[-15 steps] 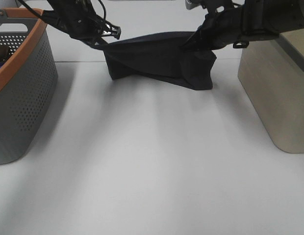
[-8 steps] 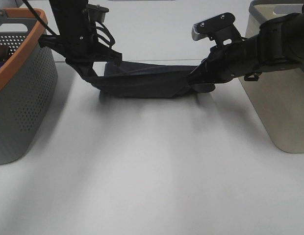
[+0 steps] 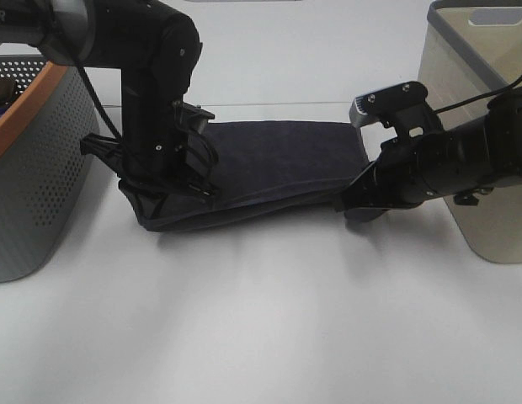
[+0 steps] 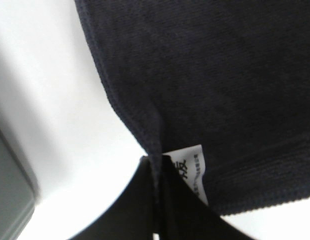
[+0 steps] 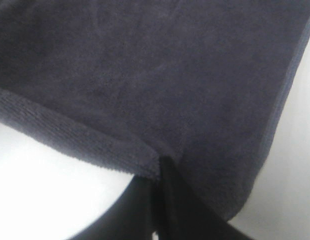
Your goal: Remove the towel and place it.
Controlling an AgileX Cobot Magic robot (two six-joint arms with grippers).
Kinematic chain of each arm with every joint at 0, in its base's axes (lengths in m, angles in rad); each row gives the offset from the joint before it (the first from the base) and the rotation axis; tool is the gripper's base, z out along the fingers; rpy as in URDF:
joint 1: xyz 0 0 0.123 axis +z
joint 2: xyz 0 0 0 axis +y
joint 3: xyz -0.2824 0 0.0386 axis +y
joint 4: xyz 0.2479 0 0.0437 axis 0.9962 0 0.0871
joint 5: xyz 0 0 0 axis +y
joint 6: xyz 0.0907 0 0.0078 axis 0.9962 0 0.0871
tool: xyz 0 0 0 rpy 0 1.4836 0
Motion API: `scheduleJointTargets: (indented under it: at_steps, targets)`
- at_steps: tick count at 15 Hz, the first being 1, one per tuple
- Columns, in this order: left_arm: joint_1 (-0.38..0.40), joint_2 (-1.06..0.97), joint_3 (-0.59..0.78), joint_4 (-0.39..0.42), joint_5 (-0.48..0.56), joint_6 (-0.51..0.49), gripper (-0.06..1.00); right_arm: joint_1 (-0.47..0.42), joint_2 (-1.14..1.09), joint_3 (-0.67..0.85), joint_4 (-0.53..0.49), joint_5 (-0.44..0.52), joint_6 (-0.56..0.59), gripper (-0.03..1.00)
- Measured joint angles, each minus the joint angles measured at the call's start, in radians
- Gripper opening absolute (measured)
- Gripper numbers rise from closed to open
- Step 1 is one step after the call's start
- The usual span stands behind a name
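Note:
The dark navy towel (image 3: 274,164) lies stretched low over the white table between my two arms, its far part flat on the surface. My left gripper (image 3: 156,206) is shut on the towel's near left corner; the left wrist view shows the hem pinched between the jaws (image 4: 156,167) beside a small white label (image 4: 192,172). My right gripper (image 3: 352,202) is shut on the towel's near right corner; the right wrist view shows the hem (image 5: 160,162) pinched between its jaws. Both grippers are down close to the table.
A grey perforated basket with an orange rim (image 3: 38,160) stands at the left, next to my left arm. A beige bin with a grey rim (image 3: 471,126) stands at the right, behind my right arm. The white table (image 3: 261,320) spreads toward the front.
Both grippers have come down and toward the front with the towel. The towel went from hanging bunched between them to spread out flat and low on the table.

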Motion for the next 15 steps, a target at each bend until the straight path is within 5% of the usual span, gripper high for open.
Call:
scheduleJointTargets:
  at_steps: [4,7,8,12,15]
  targets:
    - [-0.01,-0.014,0.115,-0.097,-0.002,0.001,0.0,0.0,-0.001,0.078,-0.001,0.02,0.067,0.07]
    - [-0.01,-0.049,0.192,-0.111,0.009,0.004,0.02,-0.001,-0.007,0.113,0.0,0.0,0.1,0.4]
    - [-0.01,-0.059,0.207,-0.114,0.011,0.004,0.08,-0.001,-0.018,0.125,0.0,-0.002,0.117,0.5]
    - [-0.01,-0.092,0.216,-0.114,0.013,0.039,0.67,-0.001,-0.094,0.14,0.0,-0.014,0.164,0.69]
    - [-0.01,-0.115,0.214,-0.114,0.013,0.068,0.75,-0.001,-0.172,0.163,0.0,-0.024,0.229,0.73]
